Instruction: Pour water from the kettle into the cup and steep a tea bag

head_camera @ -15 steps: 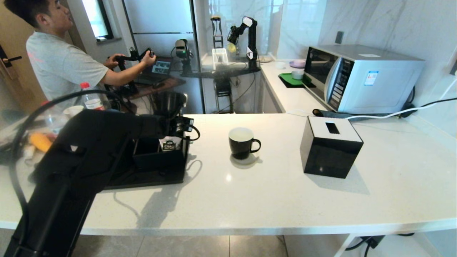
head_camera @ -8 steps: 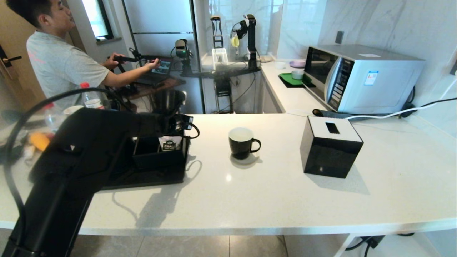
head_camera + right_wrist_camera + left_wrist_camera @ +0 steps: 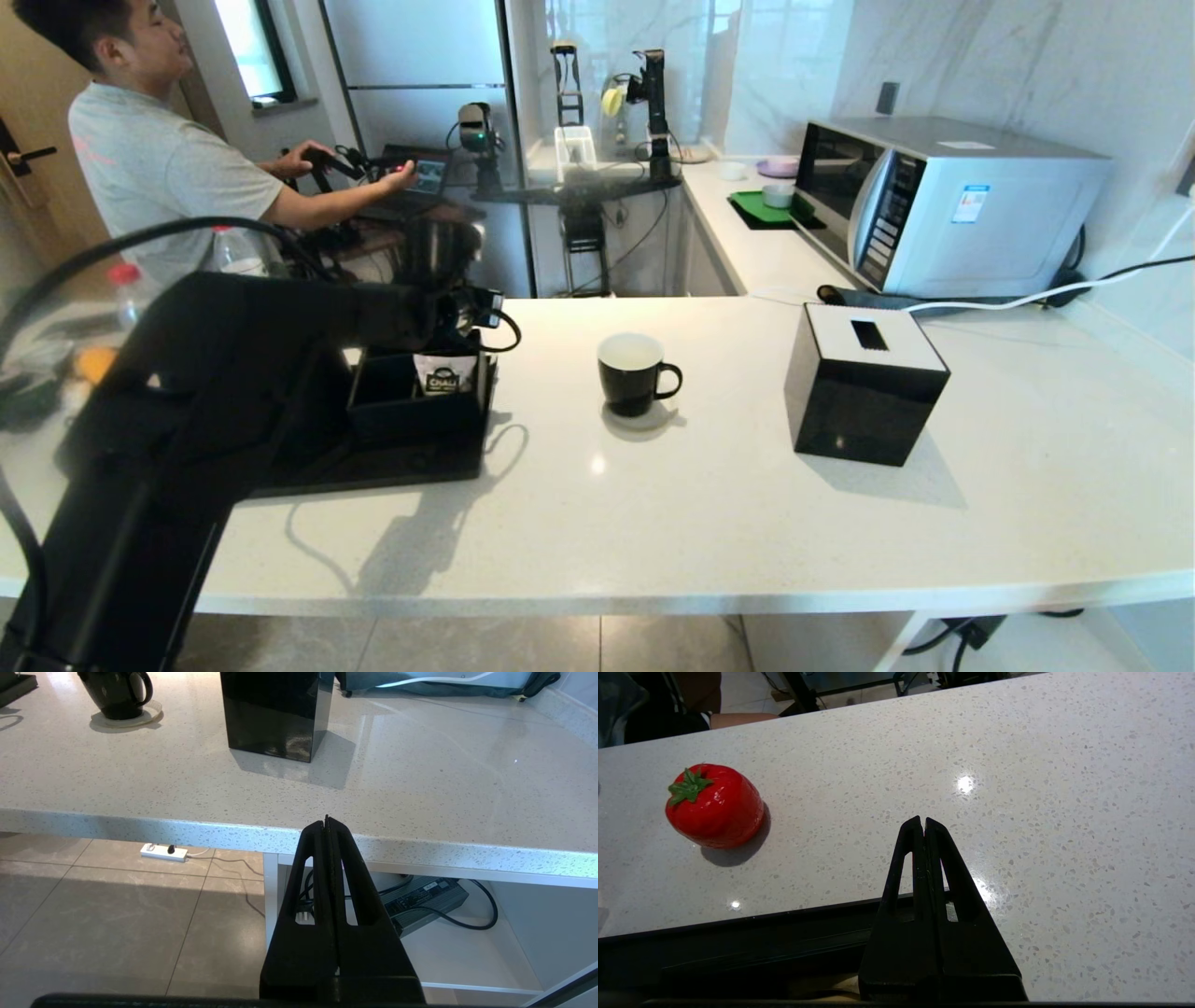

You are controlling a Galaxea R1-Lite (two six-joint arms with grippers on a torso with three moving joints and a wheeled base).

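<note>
The glossy black cup (image 3: 632, 373) with a white inside stands on a pale coaster mid-counter, and its lower part shows in the right wrist view (image 3: 117, 693). My left arm (image 3: 280, 355) reaches over the black tray (image 3: 373, 471). Its gripper (image 3: 923, 820) is shut and empty above the tray's far rim. My right gripper (image 3: 327, 819) is shut and empty, parked out past the counter's front edge and out of the head view. The kettle cannot be made out; my left arm covers the tray's left part. No tea bag on a string is visible.
A white CHALI sachet (image 3: 445, 373) stands in a black box (image 3: 411, 411) on the tray. A black tissue box (image 3: 864, 383) sits right of the cup, with a microwave (image 3: 943, 201) behind it. A red tomato (image 3: 714, 805) lies past the tray. A person works beyond the counter.
My left arm has risen a little over the tray. The cup and the tissue box have not moved. The person behind has shifted his hands.
</note>
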